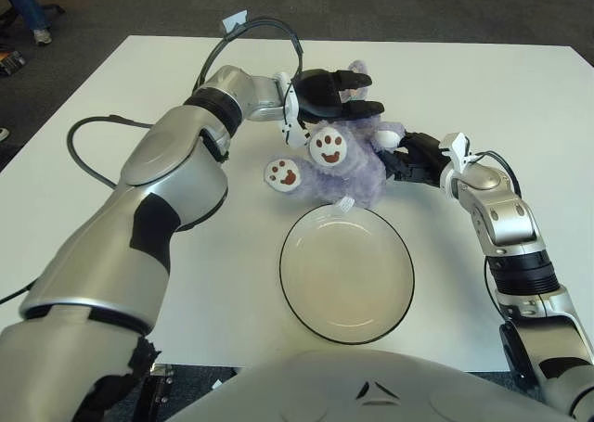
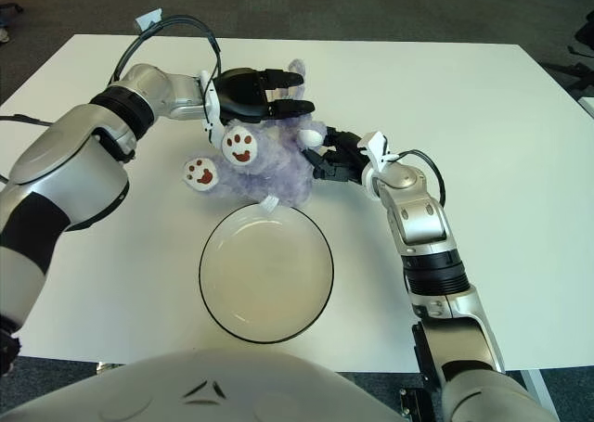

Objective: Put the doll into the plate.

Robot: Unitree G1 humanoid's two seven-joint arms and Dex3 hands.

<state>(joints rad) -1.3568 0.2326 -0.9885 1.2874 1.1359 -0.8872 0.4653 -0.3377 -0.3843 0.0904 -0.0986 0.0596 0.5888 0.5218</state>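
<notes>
1. Left eye view: the purple doll [image 1: 345, 162] lies on the white table [image 1: 111, 227], just behind the far rim of the plate [image 1: 346, 272], and a small tag of the doll touches that rim. Its two white paws with brown marks point up and to the left. The left hand [image 1: 332, 90] is over the far side of the doll, its black fingers spread wide open. The right hand [image 1: 414, 158] presses on the doll's right side; I cannot tell how its fingers stand.

2. Right eye view: the doll [image 2: 269, 158] sits between both hands, the left hand [image 2: 263, 88] open over it, the right hand [image 2: 336, 159] touching it. The plate [image 2: 266, 273] holds nothing.
</notes>
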